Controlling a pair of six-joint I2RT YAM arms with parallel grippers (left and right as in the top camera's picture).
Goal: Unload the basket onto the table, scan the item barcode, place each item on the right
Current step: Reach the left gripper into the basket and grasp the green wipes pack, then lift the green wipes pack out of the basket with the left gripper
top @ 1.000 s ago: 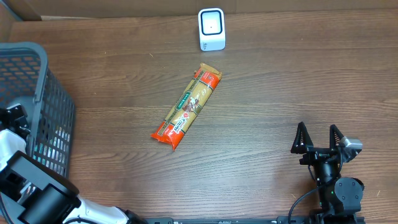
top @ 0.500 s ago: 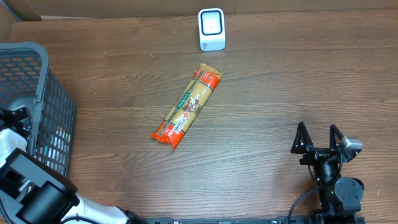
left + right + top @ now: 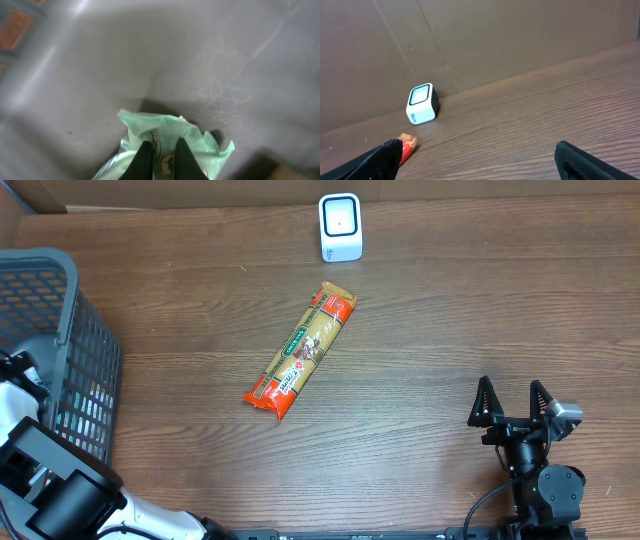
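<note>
Nearest the robot, at about 5 o'clock on the worktop [image 3: 450,310], the right gripper [image 3: 511,383] stood with its two fingers [image 3: 483,402] spread wide apart and nothing between them. It held nothing and touched nothing on the wood.

At about 8 o'clock the left arm [image 3: 40,470] reached down into the dark mesh basket [image 3: 85,370], which stood along the left edge from 8 to 10 o'clock. In the wrist view the left gripper [image 3: 163,145] had its fingers [image 3: 144,160] drawn close together, pinching the crumpled top of a green bag [image 3: 200,150]. The bag lay on the grey basket floor [image 3: 225,60], and a round printed mark showed on the plastic between the fingers. No barcode could be made out on it.

Near the middle of the worktop lay a pasta packet [image 3: 300,353], flat, with orange ends. Its length ran from 7 o'clock to 1 o'clock, well apart from both arms and from the basket.

Farthest off, at 12 o'clock against the back edge, stood the small white scanner [image 3: 340,227], upright, just beyond the far end of the packet without touching it.
</note>
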